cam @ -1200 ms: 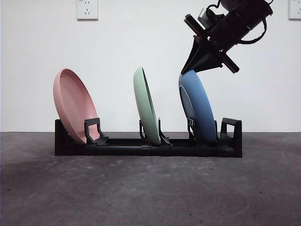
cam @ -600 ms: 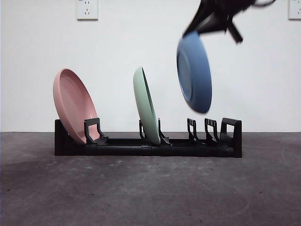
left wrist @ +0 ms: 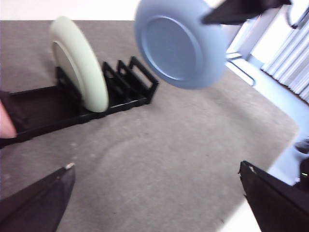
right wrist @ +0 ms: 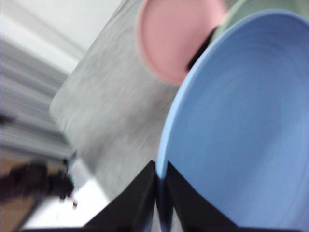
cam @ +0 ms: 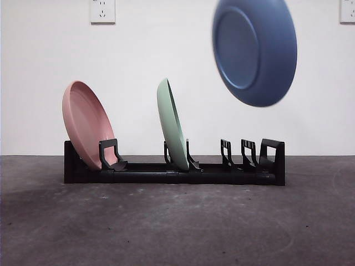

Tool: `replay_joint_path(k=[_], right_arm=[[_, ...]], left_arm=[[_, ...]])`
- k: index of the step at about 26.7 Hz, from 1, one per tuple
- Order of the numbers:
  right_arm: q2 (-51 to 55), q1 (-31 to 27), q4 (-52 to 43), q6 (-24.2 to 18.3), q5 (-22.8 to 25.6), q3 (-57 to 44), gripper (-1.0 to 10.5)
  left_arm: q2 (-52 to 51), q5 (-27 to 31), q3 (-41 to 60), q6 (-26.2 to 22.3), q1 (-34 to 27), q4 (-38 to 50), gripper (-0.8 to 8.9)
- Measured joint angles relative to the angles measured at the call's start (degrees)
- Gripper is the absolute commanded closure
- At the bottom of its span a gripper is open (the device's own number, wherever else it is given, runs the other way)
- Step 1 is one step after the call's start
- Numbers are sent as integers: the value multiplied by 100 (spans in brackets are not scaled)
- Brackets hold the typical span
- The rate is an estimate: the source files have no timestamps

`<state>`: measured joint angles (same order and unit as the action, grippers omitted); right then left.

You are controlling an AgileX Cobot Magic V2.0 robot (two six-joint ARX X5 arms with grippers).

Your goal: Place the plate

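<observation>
A blue plate hangs in the air high above the right end of the black rack, its underside turned to the front view. My right gripper is shut on the blue plate's rim; the arm itself is out of the front view. In the left wrist view the blue plate floats above the rack's empty end slots. My left gripper is open and high over the table, apart from everything. The rack's right slots stand empty.
A pink plate leans in the rack's left slot and a green plate stands in the middle slot. The grey table stretches in front of the rack. A white wall with sockets is behind.
The blue plate rose out of the rack's right slot, went up and right, and turned its underside toward the front. The arm left the front view.
</observation>
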<state>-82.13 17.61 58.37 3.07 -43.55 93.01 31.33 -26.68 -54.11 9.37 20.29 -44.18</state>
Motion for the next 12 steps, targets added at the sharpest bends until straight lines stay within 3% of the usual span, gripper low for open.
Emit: replay_joint_path(k=[2,6,12], right_arm=[[144,271,302,-286,105,0,935],[396,1012,946,-758,852,0,935],[496,2227,1121,-946,2247,-4,935]], left_arm=[[33,164,0,-24,0,0,252],[94,295,0,-42,0,-2,252],[177,297,0,-79,0,-7,252]])
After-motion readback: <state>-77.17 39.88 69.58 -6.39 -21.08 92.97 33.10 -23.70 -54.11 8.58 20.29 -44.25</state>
